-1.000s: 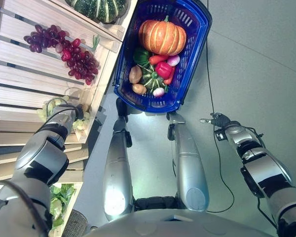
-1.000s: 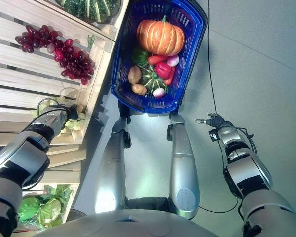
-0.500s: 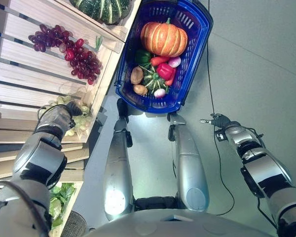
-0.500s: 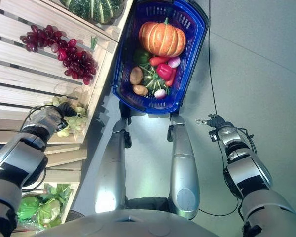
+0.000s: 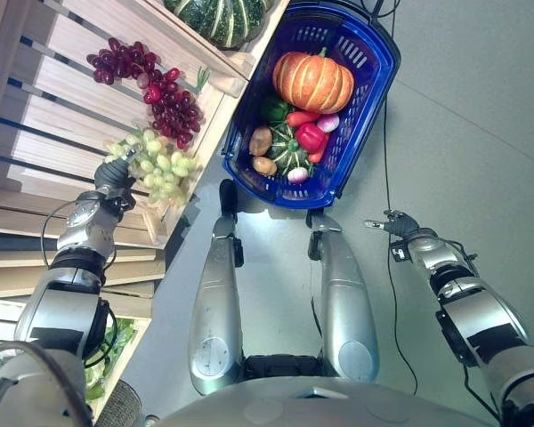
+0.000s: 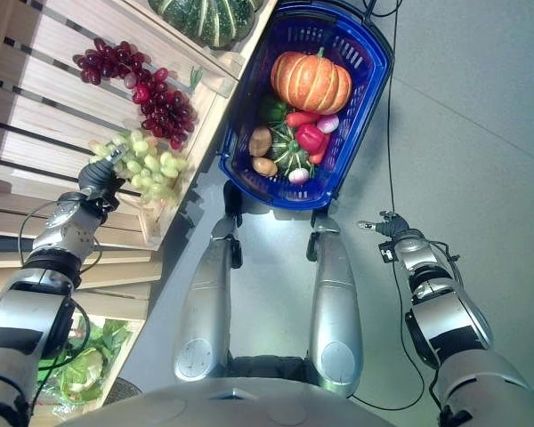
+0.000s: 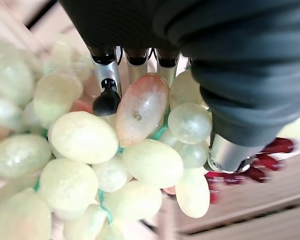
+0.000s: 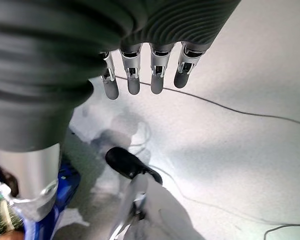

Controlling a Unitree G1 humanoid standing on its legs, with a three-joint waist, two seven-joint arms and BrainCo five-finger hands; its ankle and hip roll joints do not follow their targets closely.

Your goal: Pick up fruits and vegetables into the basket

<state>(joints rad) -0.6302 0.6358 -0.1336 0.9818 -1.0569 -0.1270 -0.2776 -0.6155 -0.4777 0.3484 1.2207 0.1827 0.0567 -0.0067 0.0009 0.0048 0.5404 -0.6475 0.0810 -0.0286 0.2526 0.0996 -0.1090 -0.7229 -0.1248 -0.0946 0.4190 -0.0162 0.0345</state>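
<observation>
Two head-mounted views are aimed steeply down from slightly offset spots, and the same scene is shared: a slatted pale wooden produce shelf (image 5: 62, 107) on the left, a blue plastic shopping basket (image 5: 367, 98) on the grey floor (image 6: 481, 116) ahead. The left wrist view is pressed very close against a bunch of pale green grapes (image 7: 85, 137). The right wrist view is pointed down at the floor from higher up.

silver-grey arms, dark ribbed wrist covers, dark-tipped fingers
</observation>
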